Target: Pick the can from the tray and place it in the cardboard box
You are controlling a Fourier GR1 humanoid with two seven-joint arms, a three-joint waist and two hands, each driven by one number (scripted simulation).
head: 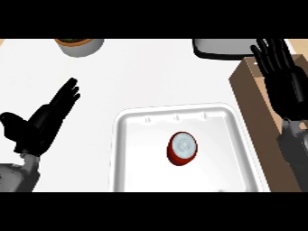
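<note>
Fingers [64,97] of our left hand [39,124] stretch straight and together, pointing up and slightly rightward, with the thumb [9,121] splayed out to their left; they hold nothing and touch nothing we can see; the hand hangs over bare white counter [149,72]. Well to the right of those fingertips, and lower in the view, lies the can [182,148]; it is red with a pale round top, and it rests a little right of the middle of the white tray [136,149]; neither hand touches it. Our right hand [289,90] is spread open too, its fingers [273,56] straight and pointing up the view, holding nothing; it sits over the box [253,90], whose brown wall shows just left of the palm and fingers; the can is well down and to the left of these fingertips, with the tray's right rim between. The tray's right edge runs close beside the box; we cannot tell if they touch. Beyond our left fingertips, near the counter's far edge, stands a grey pot [81,46] with a brown rim. Just left of our right fingertips, a pale grey object with a dark lower edge lies at the counter's far side; what it is we cannot tell.
</note>
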